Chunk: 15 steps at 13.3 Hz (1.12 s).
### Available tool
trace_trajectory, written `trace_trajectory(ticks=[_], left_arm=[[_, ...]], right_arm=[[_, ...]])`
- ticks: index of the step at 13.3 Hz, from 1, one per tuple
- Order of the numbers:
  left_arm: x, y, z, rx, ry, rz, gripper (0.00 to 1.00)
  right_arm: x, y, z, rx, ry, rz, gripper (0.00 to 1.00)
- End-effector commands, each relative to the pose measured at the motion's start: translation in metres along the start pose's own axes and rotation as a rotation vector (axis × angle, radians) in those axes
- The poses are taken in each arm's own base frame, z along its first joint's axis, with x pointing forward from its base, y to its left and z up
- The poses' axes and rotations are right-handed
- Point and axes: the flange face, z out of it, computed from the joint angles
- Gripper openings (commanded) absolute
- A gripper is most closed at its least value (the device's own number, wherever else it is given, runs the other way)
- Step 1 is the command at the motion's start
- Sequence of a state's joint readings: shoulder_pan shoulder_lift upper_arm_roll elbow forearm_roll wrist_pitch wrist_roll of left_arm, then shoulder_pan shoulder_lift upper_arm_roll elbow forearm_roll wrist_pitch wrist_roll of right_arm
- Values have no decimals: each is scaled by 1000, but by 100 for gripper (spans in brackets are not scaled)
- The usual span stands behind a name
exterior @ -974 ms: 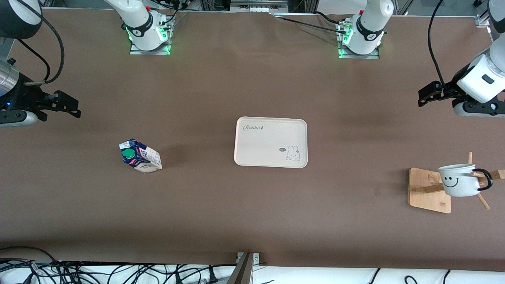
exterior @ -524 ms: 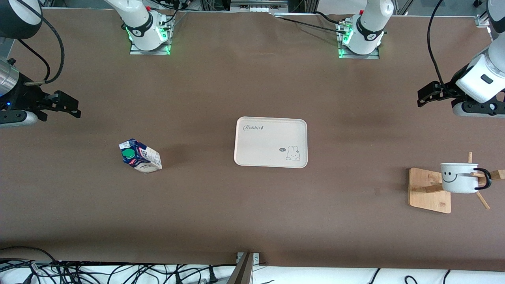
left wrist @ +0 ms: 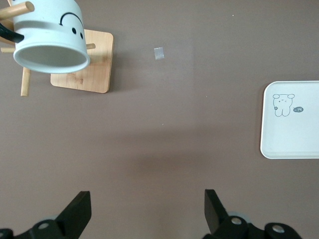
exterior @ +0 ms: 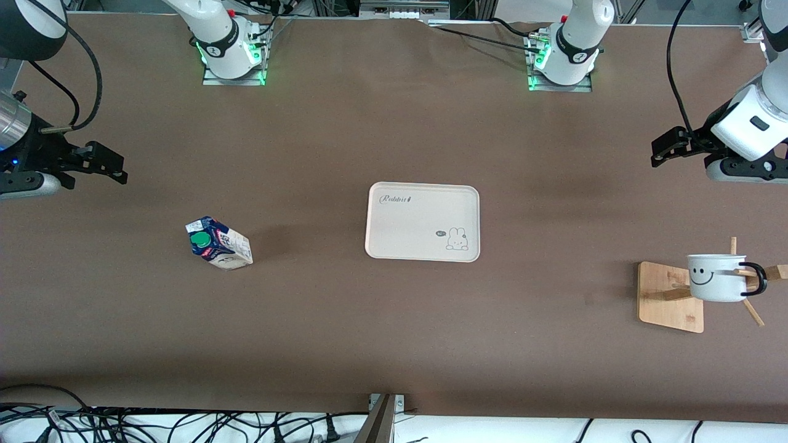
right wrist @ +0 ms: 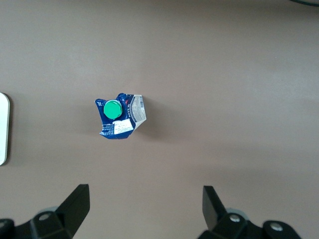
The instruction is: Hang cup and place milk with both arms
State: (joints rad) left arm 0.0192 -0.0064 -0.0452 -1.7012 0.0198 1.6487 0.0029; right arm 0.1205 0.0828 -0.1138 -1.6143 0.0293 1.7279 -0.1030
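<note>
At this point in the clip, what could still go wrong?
1. The white smiley mug hangs by its thin black handle on a peg of the wooden rack; a nudge might unseat it.
2. The blue-and-white milk carton stands off the cream tray; open right gripper could tip it when grasping. Left gripper waits open.

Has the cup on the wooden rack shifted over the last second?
Yes. The cup swung from tilted to level on its peg and sits slightly higher against the fixed rack base.
</note>
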Motion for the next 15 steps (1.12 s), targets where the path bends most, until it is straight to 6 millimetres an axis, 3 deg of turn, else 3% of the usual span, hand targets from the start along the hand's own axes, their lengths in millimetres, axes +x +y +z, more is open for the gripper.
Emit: trace_trajectory(ticks=[1, 15], left_arm=[[3, 2, -6, 14, 5, 7, 100], [2, 4, -7, 14, 2, 13, 100]], right_arm=[[-2, 0, -3, -3, 4, -8, 100], [0, 0, -4, -3, 16, -7, 100]])
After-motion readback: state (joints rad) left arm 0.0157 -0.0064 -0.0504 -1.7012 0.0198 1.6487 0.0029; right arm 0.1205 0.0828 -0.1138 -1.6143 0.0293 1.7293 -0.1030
